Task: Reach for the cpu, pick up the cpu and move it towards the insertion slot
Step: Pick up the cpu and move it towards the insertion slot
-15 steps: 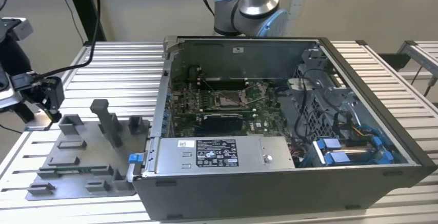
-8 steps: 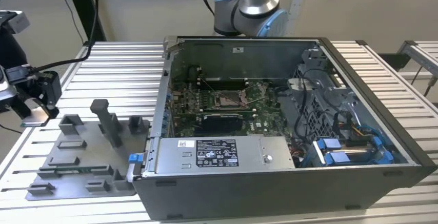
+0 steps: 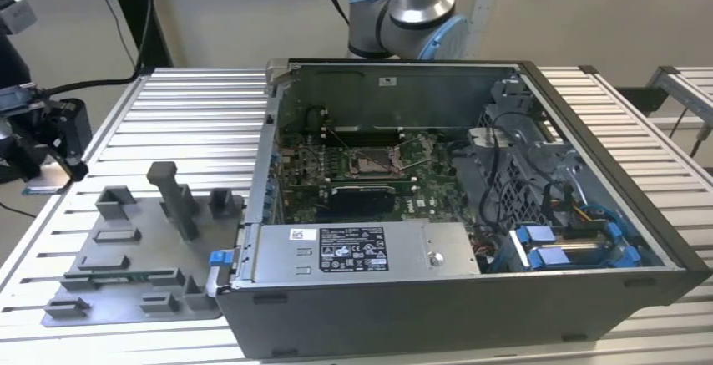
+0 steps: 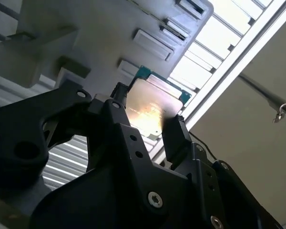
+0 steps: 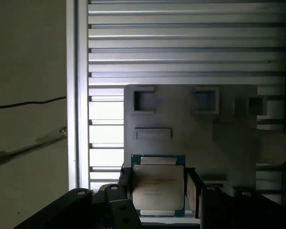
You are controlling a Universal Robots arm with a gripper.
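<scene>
end effector [image 5: 158,180] gripping cpu [image 5: 158,190], grey tray [image 5: 190,138] beyond, computer case [image 3: 446,319] well apart

count | cpu [image 5: 158,188]: 1 | gripper [image 4: 148,112]: 1 (two fingers [image 4: 175,136], one each side of the cpu) | insertion slot [image 3: 371,163]: 1 | grey tray [image 3: 132,252]: 1 | open computer case [image 3: 446,315]: 1 | robot arm [image 3: 412,6]: 1

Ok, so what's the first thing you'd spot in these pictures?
Probably the big open computer case in the middle of the exterior view, with a shiny square socket inside it. In both wrist views, a silvery chip is pinched in the black gripper, with a grey tray behind it.
</scene>
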